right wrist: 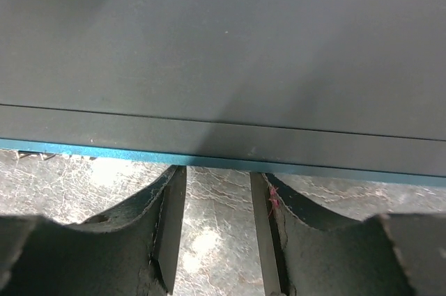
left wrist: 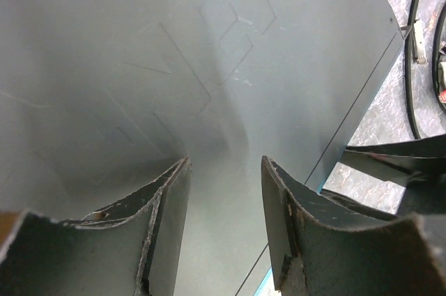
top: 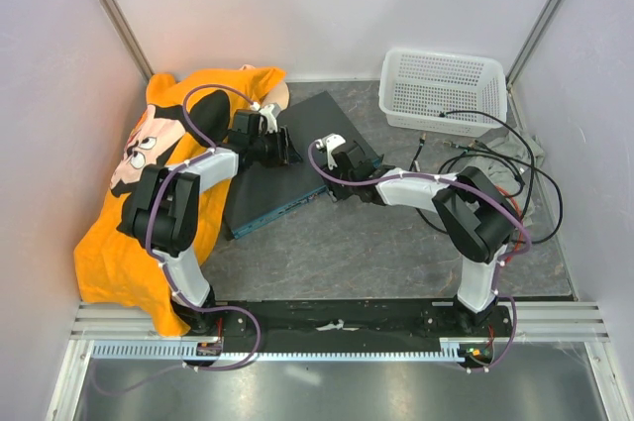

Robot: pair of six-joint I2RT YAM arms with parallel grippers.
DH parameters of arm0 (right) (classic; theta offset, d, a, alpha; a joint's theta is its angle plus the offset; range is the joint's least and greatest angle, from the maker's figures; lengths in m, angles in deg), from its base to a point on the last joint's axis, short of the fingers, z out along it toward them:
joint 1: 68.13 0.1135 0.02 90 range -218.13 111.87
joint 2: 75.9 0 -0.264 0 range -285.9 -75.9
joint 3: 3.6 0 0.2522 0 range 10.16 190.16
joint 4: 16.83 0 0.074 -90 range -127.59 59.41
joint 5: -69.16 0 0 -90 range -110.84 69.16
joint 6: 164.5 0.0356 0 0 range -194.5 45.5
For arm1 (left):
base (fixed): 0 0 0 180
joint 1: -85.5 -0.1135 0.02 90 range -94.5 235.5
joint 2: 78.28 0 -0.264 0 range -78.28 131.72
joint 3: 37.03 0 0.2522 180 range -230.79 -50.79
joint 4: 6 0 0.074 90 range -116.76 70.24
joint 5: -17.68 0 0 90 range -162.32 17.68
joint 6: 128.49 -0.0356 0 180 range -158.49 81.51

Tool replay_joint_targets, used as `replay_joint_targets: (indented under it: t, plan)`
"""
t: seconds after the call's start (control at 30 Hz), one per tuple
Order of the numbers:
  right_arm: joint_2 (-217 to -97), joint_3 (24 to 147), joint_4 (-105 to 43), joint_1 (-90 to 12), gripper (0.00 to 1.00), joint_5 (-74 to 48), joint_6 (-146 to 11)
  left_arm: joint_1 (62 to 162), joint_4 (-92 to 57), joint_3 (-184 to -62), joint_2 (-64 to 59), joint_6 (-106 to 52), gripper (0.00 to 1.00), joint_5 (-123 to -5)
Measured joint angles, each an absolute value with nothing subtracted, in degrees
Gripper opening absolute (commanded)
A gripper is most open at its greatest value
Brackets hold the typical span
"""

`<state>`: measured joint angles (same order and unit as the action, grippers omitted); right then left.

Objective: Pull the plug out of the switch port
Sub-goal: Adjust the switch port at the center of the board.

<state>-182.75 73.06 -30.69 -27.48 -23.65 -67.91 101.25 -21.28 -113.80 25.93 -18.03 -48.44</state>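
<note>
My right gripper [right wrist: 217, 186] has its fingers spread, with only bare table [right wrist: 70, 179] showing between them. The tips sit at the teal front edge of the switch [right wrist: 223, 45]. That face is edge-on, so I cannot make out the sockets or the plug. My left gripper [left wrist: 224, 170] is also spread and empty, over the switch's dark top. Open table lies in front. An orange cloth [top: 109, 243] crowds the left side. Black cables [top: 500, 158] and a white basket [top: 441, 84] lie far right.

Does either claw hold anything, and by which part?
Nothing is held: left claw open over the switch, right claw open at its front edge.
</note>
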Motion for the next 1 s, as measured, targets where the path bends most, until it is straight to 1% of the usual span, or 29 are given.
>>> replay_joint_targets:
  t: [0.2, 0.3, 0.37, 0.43, 0.53, 0.57, 0.63, 0.67, 0.7, 1.0]
  plan:
    - [-184.43, 74.28, -31.93, -27.07, 0.48, -24.29, -67.71, 101.45, -21.39, -114.06, 26.06, -18.33, 0.54, -48.74]
    - [-184.91, 75.03, -32.83, -26.92, 0.42, -25.05, -67.43, 101.49, -21.43, -114.06, 26.06, -18.40, 0.54, -48.88]
    - [-185.19, 75.51, -33.51, -26.87, 0.36, -25.77, -67.32, 101.51, -21.46, -114.06, 26.06, -18.42, 0.54, -48.92]
    - [-185.54, 75.92, -34.08, -26.85, 0.33, -26.34, -67.43, 101.54, -21.46, -114.06, 26.06, -18.42, 0.54, -49.01]
    - [-185.63, 75.99, -34.12, -26.85, 0.26, -26.23, -67.69, 101.65, -21.48, -114.08, 26.04, -18.42, 0.54, -49.27]
    - [-185.63, 75.99, -34.08, -26.76, 0.19, -26.19, -67.93, 101.67, -21.57, -114.12, 26.04, -18.42, 0.54, -49.27]
    - [-185.63, 75.99, -33.99, -26.70, 0.12, -25.69, -68.81, 101.67, -21.61, -114.17, 26.04, -18.42, 0.54, -49.29]
    - [-185.63, 75.92, -33.90, -26.76, 0.05, -25.34, -69.35, 101.67, -21.65, -114.17, 26.04, -18.42, 0.54, -49.31]
    - [-185.63, 75.72, -33.64, -26.85, 0.01, -24.96, -69.68, 101.67, -21.65, -114.17, 26.04, -18.42, 0.54, -49.31]
    - [-183.05, 67.72, -22.03, -27.70, 0.01, -22.01, -70.29, 101.71, -21.67, -114.17, 26.04, -18.44, 0.54, -49.42]
